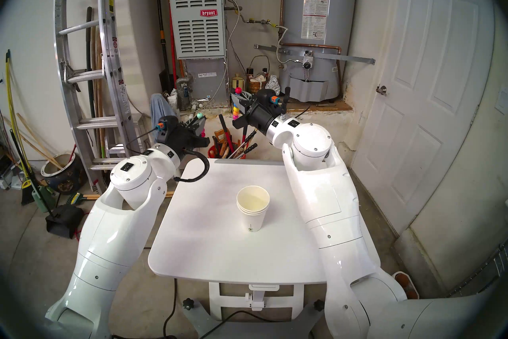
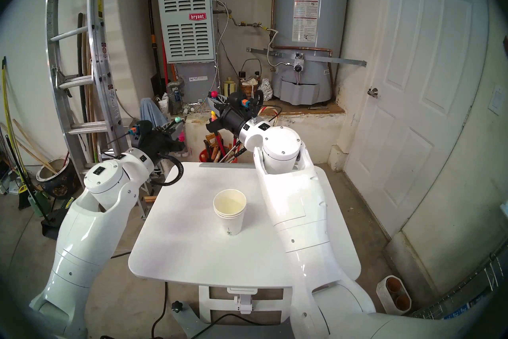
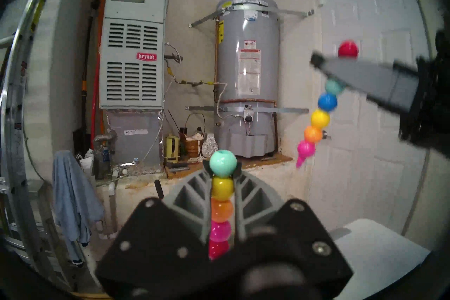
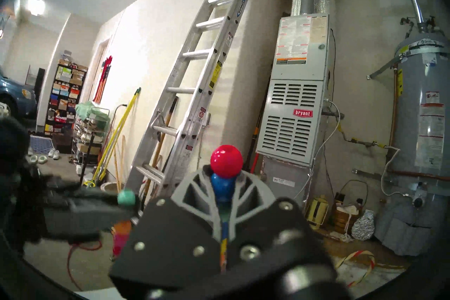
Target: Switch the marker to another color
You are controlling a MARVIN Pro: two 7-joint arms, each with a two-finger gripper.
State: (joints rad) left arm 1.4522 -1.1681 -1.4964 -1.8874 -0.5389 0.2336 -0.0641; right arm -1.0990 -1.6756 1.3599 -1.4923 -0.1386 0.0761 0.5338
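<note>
Left gripper (image 3: 222,177): pressed together on a short marker piece (image 3: 220,209), lower centre of the left wrist view, teal bead on top.
Right gripper (image 4: 225,185): pinching the longer marker piece (image 3: 319,117) below its red bead; pink tip hanging free at right.
Paper cups (image 1: 253,210): standing mid-table (image 1: 275,261), empty.
Risk, slip: round beads are likely rolling out between the fingers.
Risk, misalignment: both pieces are tilting, so rejoining is likely jamming.
Risk, drop: both pieces are hanging beyond the table's far edge.

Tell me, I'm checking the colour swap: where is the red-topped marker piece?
The red-topped marker piece hangs in the shut right gripper, at the left wrist view's right side, before the white door.
</note>
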